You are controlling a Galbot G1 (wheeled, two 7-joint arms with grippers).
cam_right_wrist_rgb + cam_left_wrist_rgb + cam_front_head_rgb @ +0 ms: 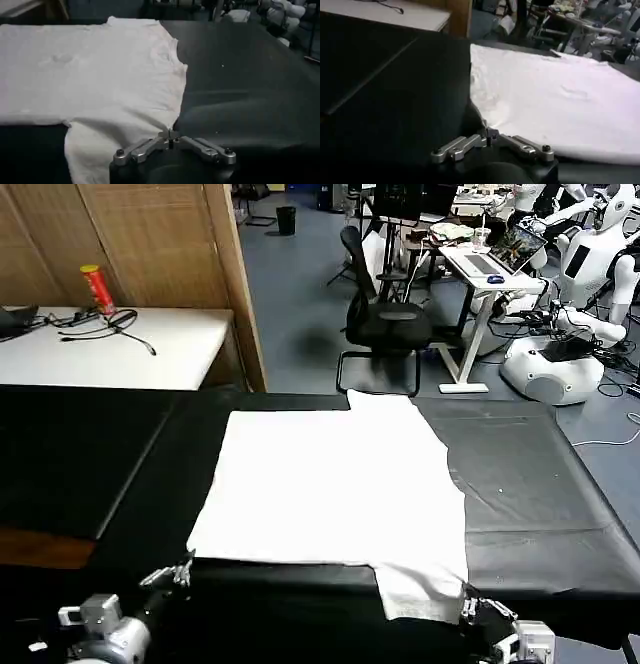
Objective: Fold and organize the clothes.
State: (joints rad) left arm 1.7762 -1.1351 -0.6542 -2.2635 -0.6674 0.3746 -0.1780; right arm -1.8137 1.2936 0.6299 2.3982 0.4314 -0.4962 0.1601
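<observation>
The left gripper (488, 135) sits low over the black mat (395, 95), its fingertips closed together at the near corner of the white T-shirt (555, 95). The shirt lies spread flat, plain side up, slightly rumpled along its edge beside the gripper. Beyond the mat stands a white tabletop (395, 12) with a cable (390, 6).

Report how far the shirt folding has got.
Done: the white T-shirt lies spread flat, plain side up, on the black table.
In hand: the left gripper sits at the shirt's near left corner, the right gripper at the near sleeve; both look shut at the cloth's edge, though a grasp is not certain.
Left: no fold is visible yet, so all folding remains.
</observation>
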